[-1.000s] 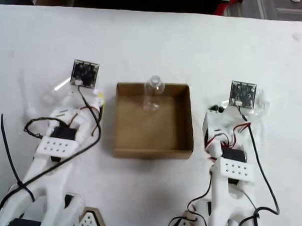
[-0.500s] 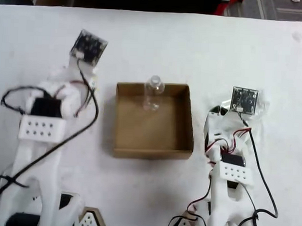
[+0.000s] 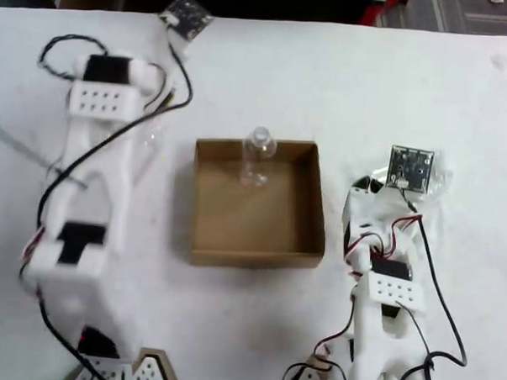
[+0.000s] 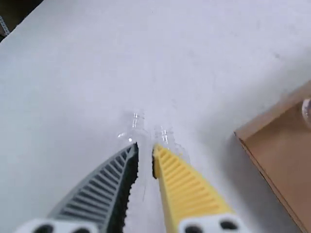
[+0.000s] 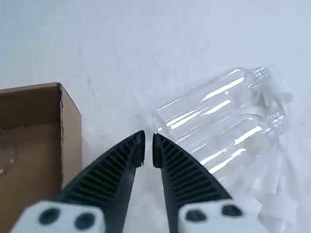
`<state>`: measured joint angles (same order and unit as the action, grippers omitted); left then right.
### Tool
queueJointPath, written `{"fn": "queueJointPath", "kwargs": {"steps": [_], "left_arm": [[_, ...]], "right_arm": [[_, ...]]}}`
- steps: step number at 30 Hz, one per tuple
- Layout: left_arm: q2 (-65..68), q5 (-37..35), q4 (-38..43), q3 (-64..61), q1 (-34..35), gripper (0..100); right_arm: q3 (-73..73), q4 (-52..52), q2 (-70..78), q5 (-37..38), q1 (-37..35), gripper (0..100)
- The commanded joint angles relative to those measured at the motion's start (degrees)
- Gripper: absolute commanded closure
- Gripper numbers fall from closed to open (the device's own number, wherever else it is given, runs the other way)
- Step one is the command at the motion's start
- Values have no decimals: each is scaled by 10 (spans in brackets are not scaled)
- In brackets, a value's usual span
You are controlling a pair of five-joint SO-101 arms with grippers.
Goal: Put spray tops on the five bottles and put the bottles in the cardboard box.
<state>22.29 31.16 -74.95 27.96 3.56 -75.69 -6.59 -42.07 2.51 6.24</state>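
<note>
Now our left claw (image 4: 145,151) is nearly closed, empty, over two clear bottles (image 4: 163,134) lying on the table (image 4: 194,58). Our right claw (image 5: 147,147), likewise nearly closed, sits beside another bottle pair (image 5: 209,102); one upright bottle (image 3: 258,155) stands in the cardboard box (image 3: 256,257).

"Where is the cardboard box (image 3: 256,257)?"
"In the middle of the frame. One bottle (image 3: 258,152) is in it, at the far wall."
"And the arms?"
"The left arm (image 3: 89,191) runs up the left side. The right arm (image 3: 384,280) is at the lower right."
"More bottles?"
"Two bottles (image 5: 209,104) lie right of the box. Two other bottles (image 4: 137,121) are left of it."
</note>
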Motion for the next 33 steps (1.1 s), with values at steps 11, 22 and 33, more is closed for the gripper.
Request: {"fn": "queueJointPath", "kwargs": {"steps": [11, 22, 33], "left_arm": [[416, 6, -32, 541, 58, 828], [516, 86, -63, 622, 65, 834], [522, 110, -87, 619, 63, 834]], "right_arm": [[4, 15, -7, 55, -20, 977], [4, 15, -7, 55, -19, 977], [4, 14, -7, 55, -20, 977]]}}
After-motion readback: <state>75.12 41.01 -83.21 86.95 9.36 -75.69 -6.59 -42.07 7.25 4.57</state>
